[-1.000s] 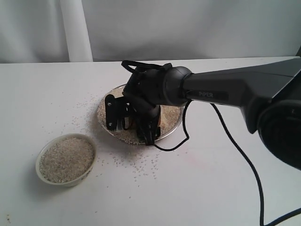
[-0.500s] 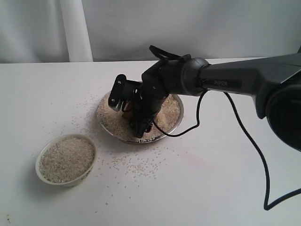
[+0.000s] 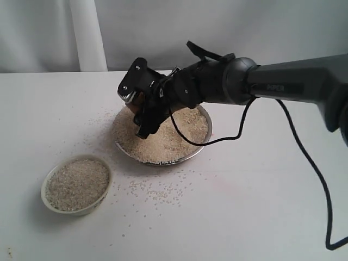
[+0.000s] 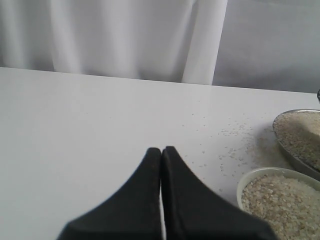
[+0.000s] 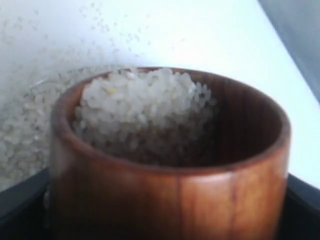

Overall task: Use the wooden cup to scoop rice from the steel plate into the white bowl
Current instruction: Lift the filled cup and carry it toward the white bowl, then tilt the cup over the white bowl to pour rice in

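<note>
Wooden cup [image 5: 170,200] of rice [image 5: 142,107] clamped in right fingers [image 3: 132,88] over steel plate [image 3: 208,136]; left fingers [image 4: 147,192] pressed together, empty

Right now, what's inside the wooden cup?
The wooden cup holds rice, piled against one side. The dark inner wall shows bare on the other side. The cup's floor is covered by the grains and cannot be seen.
</note>
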`<state>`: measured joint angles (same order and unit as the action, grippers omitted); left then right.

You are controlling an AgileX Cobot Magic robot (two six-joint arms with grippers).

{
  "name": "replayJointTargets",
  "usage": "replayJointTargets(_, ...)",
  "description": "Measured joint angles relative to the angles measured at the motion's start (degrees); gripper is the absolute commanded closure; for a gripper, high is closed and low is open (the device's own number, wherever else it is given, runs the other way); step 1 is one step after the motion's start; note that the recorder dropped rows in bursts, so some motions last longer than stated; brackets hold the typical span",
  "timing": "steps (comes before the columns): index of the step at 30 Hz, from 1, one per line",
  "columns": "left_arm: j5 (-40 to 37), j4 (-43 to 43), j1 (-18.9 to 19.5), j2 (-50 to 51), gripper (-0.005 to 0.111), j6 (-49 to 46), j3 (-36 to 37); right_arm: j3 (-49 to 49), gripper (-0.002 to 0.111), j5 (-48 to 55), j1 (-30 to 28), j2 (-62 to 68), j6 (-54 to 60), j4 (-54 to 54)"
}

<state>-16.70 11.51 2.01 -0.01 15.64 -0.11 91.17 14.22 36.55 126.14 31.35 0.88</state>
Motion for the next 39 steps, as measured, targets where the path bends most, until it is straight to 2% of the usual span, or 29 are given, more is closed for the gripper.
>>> replayJointTargets(6, 0.0, 0.0, 0.0, 0.0, 0.107, 0.0, 0.0, -10.06, 0.108, -14.93, 0.0, -7.33, 0.0, -5.62)
replayJointTargets(9, 0.0, 0.0, 0.0, 0.0, 0.107, 0.0, 0.0, -12.71, 0.108, -18.45, 0.0, -11.23, -0.1, -6.59)
replayJointTargets(14, 0.0, 0.0, 0.0, 0.0, 0.107, 0.0, 0.0, -12.96, 0.108, -19.08, 1.23, -15.81, -0.1, -6.04)
replayJointTargets(20, 0.0, 0.0, 0.0, 0.0, 0.107, 0.0, 0.0, -12.96, 0.108, -12.2, 7.0, -16.31, -0.1, 4.21)
replayJointTargets(25, 0.0, 0.0, 0.0, 0.0, 0.107, 0.0, 0.0, -13.0, 0.108, -11.08, 10.61, -16.31, 0.12, 8.95)
replayJointTargets(39, 0.0, 0.0, 0.0, 0.0, 0.107, 0.0, 0.0, -13.0, 0.108, -8.68, 13.11, -12.15, 0.37, 20.58)
